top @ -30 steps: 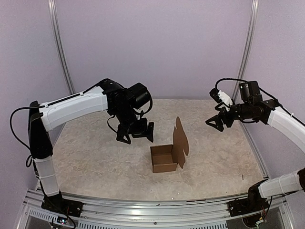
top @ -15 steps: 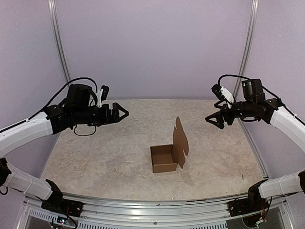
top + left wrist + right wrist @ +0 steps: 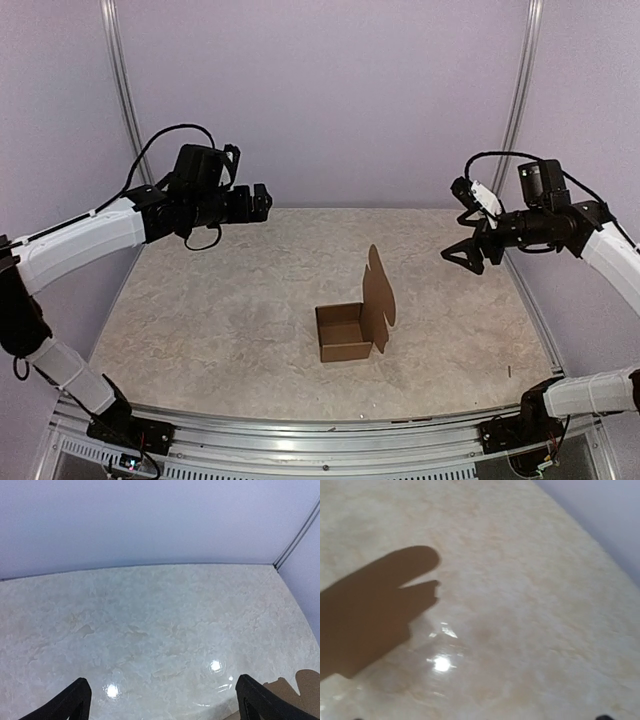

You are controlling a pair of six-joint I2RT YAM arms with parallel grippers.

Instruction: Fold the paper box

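Observation:
The paper box (image 3: 345,333) stands in the middle of the table as a small open-topped brown box. Its lid flap with rounded tabs (image 3: 379,289) stands upright on its right side. My left gripper (image 3: 262,203) is high above the back left of the table, far from the box, open and empty. Its two black fingers (image 3: 75,700) show wide apart in the left wrist view, with a tab of the box (image 3: 306,689) at the lower right. My right gripper (image 3: 462,254) hangs open and empty to the right of the box. The flap (image 3: 365,615) fills the left of the right wrist view.
The marbled tabletop (image 3: 220,320) is bounded by purple walls at the back and sides. Metal corner posts (image 3: 125,110) stand at the back left and back right. A metal rail (image 3: 300,435) runs along the near edge.
My left arm has swung away from just left of the box to the far left, then up toward the back. My right gripper has drifted slightly right. The box has not moved.

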